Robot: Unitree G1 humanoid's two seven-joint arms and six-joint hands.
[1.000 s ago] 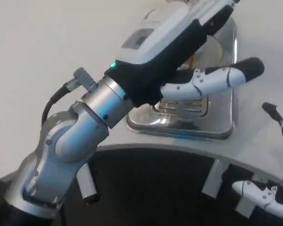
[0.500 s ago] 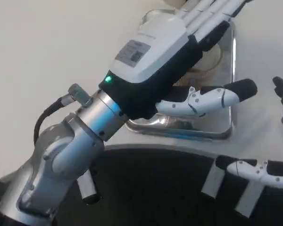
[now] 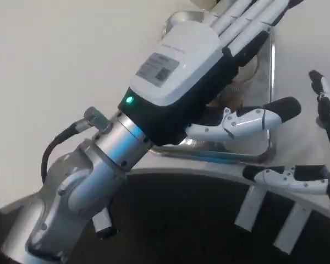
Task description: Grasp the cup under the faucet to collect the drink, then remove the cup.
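Your left hand (image 3: pixel 209 66) reaches over the metal tray (image 3: pixel 270 82) on the white desk (image 3: pixel 55 66), fingers stretched straight and apart, thumb jutting right, holding nothing. The cup (image 3: pixel 252 61) sits on the tray under those fingers; you see only a slice of a pale, clear rim with something brownish by it, the rest hidden by the hand. Judge it light and thin-walled, probably a disposable plastic kind that flexes if squeezed and may be slick; once filled it gets heavier and can slop. Take it around the middle of the wall, thumb on one side and fingers opposite, with gentle pressure, and keep it upright. The faucet is not something you can make out here. Your right hand (image 3: pixel 319 143) hangs at the right edge, fingers spread, nothing in it. The left hand's white back carries a small grey label with print too fine to read, and a green light glows near the wrist; no brand is legible.
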